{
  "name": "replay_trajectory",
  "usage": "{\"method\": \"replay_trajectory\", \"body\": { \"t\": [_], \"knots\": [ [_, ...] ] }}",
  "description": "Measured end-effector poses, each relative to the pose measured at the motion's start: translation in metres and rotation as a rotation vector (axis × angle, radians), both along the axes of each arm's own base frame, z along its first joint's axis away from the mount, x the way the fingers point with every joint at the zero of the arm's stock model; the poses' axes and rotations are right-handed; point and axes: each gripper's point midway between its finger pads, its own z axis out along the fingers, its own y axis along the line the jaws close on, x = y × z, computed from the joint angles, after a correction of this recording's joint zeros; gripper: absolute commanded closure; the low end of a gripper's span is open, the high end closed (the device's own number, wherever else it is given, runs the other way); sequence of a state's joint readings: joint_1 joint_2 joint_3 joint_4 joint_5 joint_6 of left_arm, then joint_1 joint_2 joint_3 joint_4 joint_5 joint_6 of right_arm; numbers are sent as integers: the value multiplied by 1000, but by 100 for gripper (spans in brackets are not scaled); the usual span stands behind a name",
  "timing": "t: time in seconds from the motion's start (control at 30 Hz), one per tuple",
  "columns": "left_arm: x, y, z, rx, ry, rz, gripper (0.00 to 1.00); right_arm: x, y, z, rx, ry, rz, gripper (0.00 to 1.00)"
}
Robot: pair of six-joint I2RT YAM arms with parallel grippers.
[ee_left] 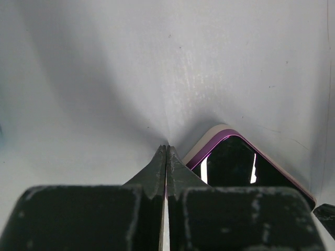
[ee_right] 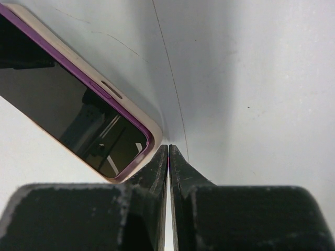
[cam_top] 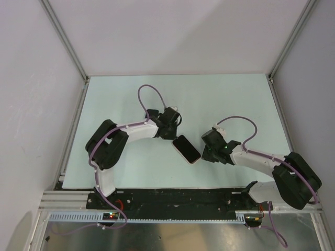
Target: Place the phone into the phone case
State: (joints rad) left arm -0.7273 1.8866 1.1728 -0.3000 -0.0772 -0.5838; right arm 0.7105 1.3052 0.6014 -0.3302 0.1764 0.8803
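Observation:
The phone (cam_top: 187, 149) lies flat at the table's middle, a glossy black slab with a thin purple edge set inside a pale beige rim (ee_left: 209, 140), which looks like the phone case around it. A separate matte black slab is partly in view behind my left gripper. My left gripper (cam_top: 175, 137) is shut and empty, its tips (ee_left: 166, 150) on the table beside the phone's far corner (ee_left: 235, 167). My right gripper (cam_top: 203, 156) is shut and empty, its tips (ee_right: 168, 149) beside the phone's near corner (ee_right: 68, 104), close to the pale rim (ee_right: 153, 125).
The pale table top (cam_top: 125, 94) is walled by white panels with metal corner posts (cam_top: 68, 42). A metal rail (cam_top: 172, 201) runs along the near edge by the arm bases. A dark part (ee_left: 327, 213) shows beyond the phone in the left wrist view.

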Motion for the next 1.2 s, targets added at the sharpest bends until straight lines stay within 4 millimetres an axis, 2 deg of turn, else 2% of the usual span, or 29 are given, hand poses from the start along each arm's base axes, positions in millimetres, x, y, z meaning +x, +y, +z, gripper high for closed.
{"method": "replay_trajectory", "body": {
  "t": [0.2, 0.33, 0.57, 0.83, 1.07, 1.2],
  "knots": [
    [-1, -2, 0, 8, -12, 10, 100, 1, 4, -9, 4, 23, -3, 93],
    [-5, 0, -1, 15, -28, 17, 100, 4, 3, -10, 18, 32, -13, 93],
    [-23, 6, -1, 58, -44, 10, 100, 16, -2, -10, 34, 18, -19, 93],
    [-27, 7, -1, 96, -69, 11, 100, 25, -1, -9, 17, -6, 8, 93],
    [-40, 10, 2, 93, -66, 9, 90, 31, -5, -7, 12, -24, 4, 77],
    [-47, 11, 14, 57, -61, -2, 84, 35, -14, 3, 14, -48, -5, 66]
  ]
}}
